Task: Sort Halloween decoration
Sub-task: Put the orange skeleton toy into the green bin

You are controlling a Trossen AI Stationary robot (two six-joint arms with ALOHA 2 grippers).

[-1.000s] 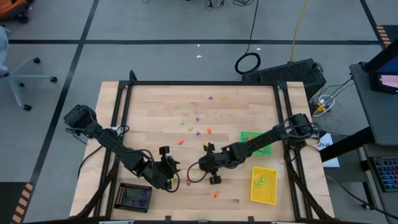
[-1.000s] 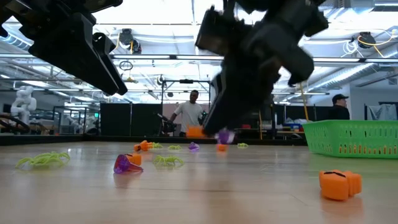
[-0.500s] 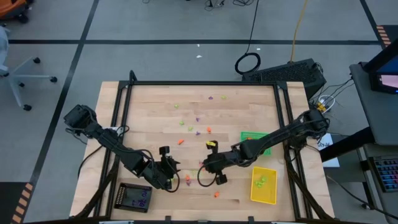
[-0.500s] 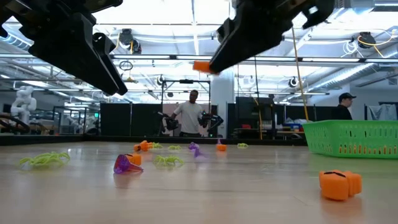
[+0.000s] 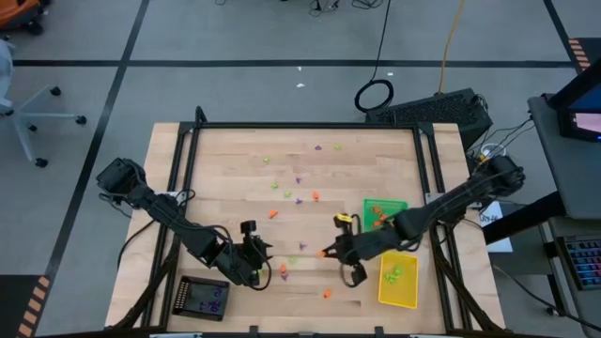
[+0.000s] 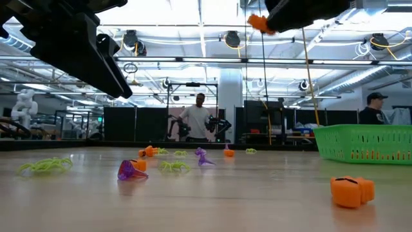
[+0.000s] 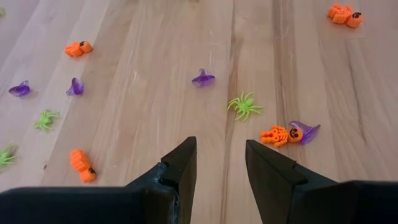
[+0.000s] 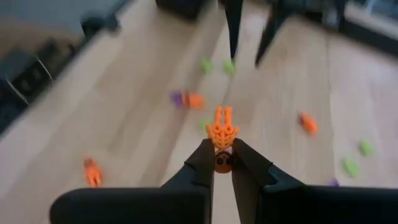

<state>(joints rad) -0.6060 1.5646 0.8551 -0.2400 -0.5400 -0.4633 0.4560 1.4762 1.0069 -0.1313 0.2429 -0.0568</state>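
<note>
Pale wooden planks make up the tabletop [image 5: 235, 178], framed by a black metal rail. Nearest the front edge in the high view sits a black rectangular tray [image 5: 203, 299] at the left corner and a yellow rectangular plastic tray [image 5: 397, 279] toward the right, with a few lime pieces inside it.

Just behind the black tray, the left gripper [image 7: 221, 163] hangs low over the wood with its two dark fingers parted and nothing between them. Its wrist view looks out on scattered Halloween decoration: a small orange plastic skeleton [image 7: 278, 134] touching a purple witch-hat trinket [image 7: 306, 130], a lime green plastic spider [image 7: 244, 106], a purple top-shaped piece [image 7: 203, 78] and an orange pumpkin piece [image 7: 81, 167].

Beside the yellow tray, the right gripper [image 8: 222, 158] is raised off the table, its fingers clenched on a tiny orange skeleton-like trinket [image 8: 222, 131] that sticks out past the fingertips; its exact shape is hard to make out. The low view shows that orange piece [image 6: 259, 23] high above the surface.

Farther back lies a green mesh plastic basket [image 5: 386, 208] holding orange pieces. More orange, purple and lime trinkets dot the middle and far part of the table [image 5: 302, 178]. Beyond, two people [image 6: 194, 120] stand in the room.
</note>
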